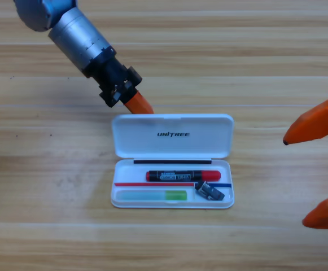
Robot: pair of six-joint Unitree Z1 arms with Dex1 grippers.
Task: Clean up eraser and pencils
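Case: a white hard case [172,135] with "UNITREE" printed on the inside of its lid lies open near the middle of the wooden table [39,186]; the lid is folded back toward the top of the picture, and the tray faces up below it.
Black pencil: the black-bodied stick with red ends and a printed label [183,175] lies lengthwise in the upper part of the tray, level with the tray's long side.
Green pencil: the translucent stick [152,195], bright green at its right part and pale whitish-blue at its left, lies lengthwise along the tray's lower edge, below the black pencil and apart from it.
Eraser: the small dark block with a pale mark [209,192] sits tilted in the tray's lower right corner, just right of the green pencil's end and just below the black pencil's right end.
Left gripper: the left gripper [136,104] comes in from the upper left on its grey arm and points down and to the right; its orange tip is at the lid's upper left edge. Only one orange piece shows, so I cannot tell whether its fingers are apart or together.
Right gripper: the right gripper [314,178] shows at the right edge, partly cut off, well clear of the case; its two orange fingers [316,124] stand wide apart, one above the other, with bare table between them.
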